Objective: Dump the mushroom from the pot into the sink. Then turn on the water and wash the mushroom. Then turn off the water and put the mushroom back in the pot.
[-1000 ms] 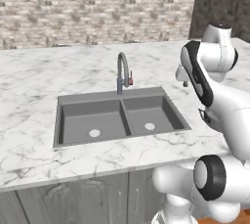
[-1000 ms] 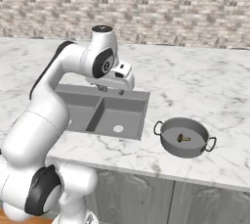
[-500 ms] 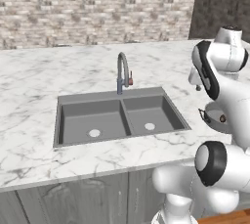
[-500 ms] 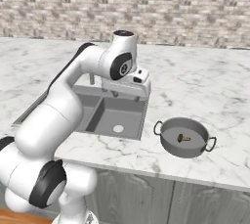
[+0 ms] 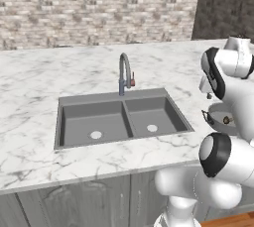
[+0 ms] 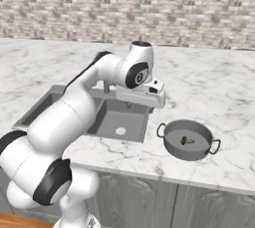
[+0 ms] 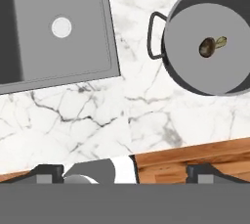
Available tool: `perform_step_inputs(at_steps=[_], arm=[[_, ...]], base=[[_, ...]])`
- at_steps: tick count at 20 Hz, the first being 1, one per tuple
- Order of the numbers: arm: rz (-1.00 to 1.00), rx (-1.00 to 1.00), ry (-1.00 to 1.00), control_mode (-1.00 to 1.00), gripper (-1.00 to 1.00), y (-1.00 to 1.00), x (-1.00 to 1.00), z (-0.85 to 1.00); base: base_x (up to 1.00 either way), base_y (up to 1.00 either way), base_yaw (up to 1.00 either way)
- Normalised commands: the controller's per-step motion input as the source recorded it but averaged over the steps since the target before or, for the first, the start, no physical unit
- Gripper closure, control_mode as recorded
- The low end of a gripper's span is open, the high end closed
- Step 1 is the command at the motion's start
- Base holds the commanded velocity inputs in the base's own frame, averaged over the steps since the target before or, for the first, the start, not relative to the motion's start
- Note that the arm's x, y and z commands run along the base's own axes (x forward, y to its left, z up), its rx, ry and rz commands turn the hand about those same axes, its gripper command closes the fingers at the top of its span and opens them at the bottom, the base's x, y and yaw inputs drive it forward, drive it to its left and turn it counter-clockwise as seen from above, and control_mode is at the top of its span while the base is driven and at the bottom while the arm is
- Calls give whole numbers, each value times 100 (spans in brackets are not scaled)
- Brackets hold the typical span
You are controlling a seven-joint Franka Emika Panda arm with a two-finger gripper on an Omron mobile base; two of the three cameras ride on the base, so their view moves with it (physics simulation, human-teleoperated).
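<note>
The pot point(image 6: 174, 145), wide, shallow and dark grey, stands on the marble counter right of the sink point(image 6: 107, 117). A small brown mushroom point(image 6: 187, 141) lies on its flat bottom. In the hand view the pot point(image 7: 195, 71) is at the upper right with the mushroom point(image 7: 209, 46) inside, and the sink's right basin point(image 7: 73, 56) is at the upper left. My gripper point(image 7: 124, 174) is open, with nothing between its fingertips point(image 7: 46, 171). It hangs point(image 6: 143, 101) above the counter strip between sink and pot, left of the pot's near handle. The arm partly covers the pot point(image 5: 218, 114) in the left base view.
A curved faucet point(image 5: 124, 75) rises behind the sink's centre divider. The sink point(image 5: 79, 127) has a round light drain point(image 5: 95, 135) in each basin. A brick wall backs the counter. Wooden floor point(image 7: 195, 157) shows past the counter's front edge.
The arm has swung right, from over the sink's right basin to the counter beside the pot. The jaws have stayed wide. Pot and mushroom have not moved.
</note>
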Motion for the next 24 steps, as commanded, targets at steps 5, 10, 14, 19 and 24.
perform_step_inputs(at_steps=[5, 10, 14, 19, 24], arm=[[0, 0, 7, -100, -100, -24, 0, -34], [0, 0, 8, -100, -100, -19, 0, -35], [0, 0, 7, -100, -100, -22, 0, -31], [0, -1, 7, -100, -100, -14, 0, -30], [0, -2, 9, -100, -100, -11, 0, -32]], base=[[0, 0, 0], [0, 0, 0], [0, 0, 0], [0, 0, 0], [0, 0, 0]])
